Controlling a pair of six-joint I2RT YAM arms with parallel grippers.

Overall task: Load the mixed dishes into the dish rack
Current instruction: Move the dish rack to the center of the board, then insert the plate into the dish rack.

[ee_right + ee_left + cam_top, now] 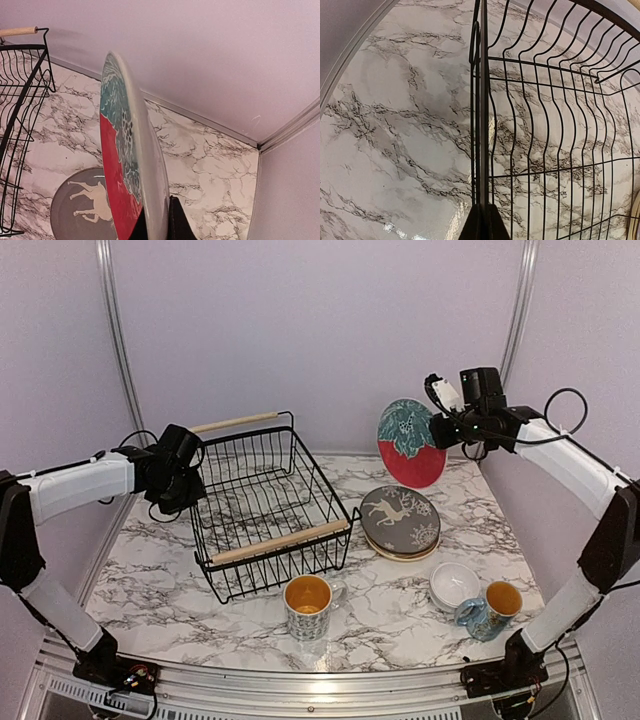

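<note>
The dish rack (pixel 290 562), a black wire basket with wooden handles, stands left of centre with nothing in it. My left gripper (pixel 190 488) is shut on the rack's left rim wire (pixel 483 125), its fingers (pixel 470 227) pinching that wire from both sides. My right gripper (pixel 442 430) is shut on the edge of the red plate with a teal leaf (pixel 410 445), held upright in the air at the back right. The right wrist view shows the red plate (pixel 120 165) clamped between the fingers (pixel 180 222). The grey reindeer plate (pixel 400 520) lies on a tan plate (pixel 402 553).
A small white bowl (pixel 455 583) sits at the front right with an orange-lined mug (pixel 490 610) beside it. Another orange-lined mug (pixel 308 605) stands in front of the rack. The back wall and metal corner posts close in behind the red plate.
</note>
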